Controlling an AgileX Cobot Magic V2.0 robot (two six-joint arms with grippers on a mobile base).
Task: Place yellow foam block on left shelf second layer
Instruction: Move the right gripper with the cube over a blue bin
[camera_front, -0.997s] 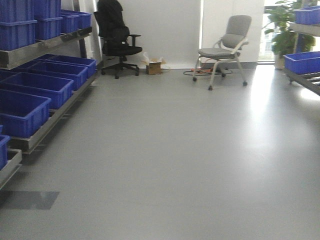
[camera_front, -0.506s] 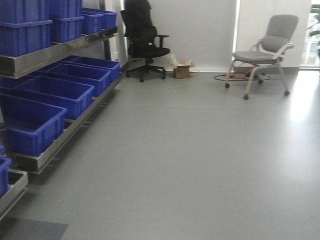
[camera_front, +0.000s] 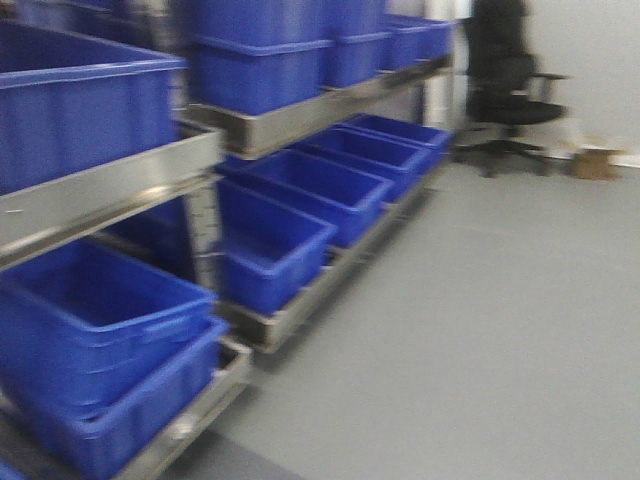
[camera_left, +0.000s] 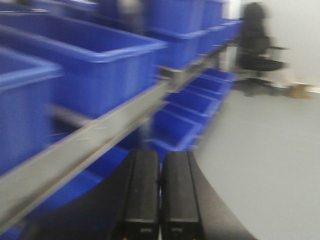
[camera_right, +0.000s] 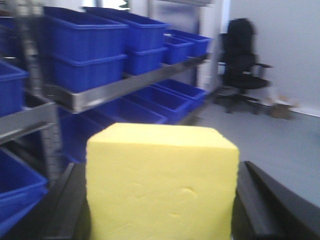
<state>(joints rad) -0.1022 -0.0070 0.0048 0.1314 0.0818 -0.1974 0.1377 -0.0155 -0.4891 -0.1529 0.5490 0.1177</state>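
Exterior front-facing view: a steel shelf rack was seen along the left side, blurred, its tiers lined with open blue bins set side by side. A plain grey floor, smooth and faintly glossy, was spread to the right of the rack. At the far end of the room a black office chair was stood against a pale wall, and a small cardboard box was set on the floor just beside it.

In the left wrist-mounted view, the left gripper was shown with its two dark fingers nearly closed and nothing between them, held near a shelf rail with blue bins above and below it.

In the right wrist-mounted view, the yellow foam block was clamped in the right gripper, one black finger being visible at each side of it. The block was held upright in the air, well apart from the rack, its matte front face marked by shallow dents. No part of it was rested on any shelf.
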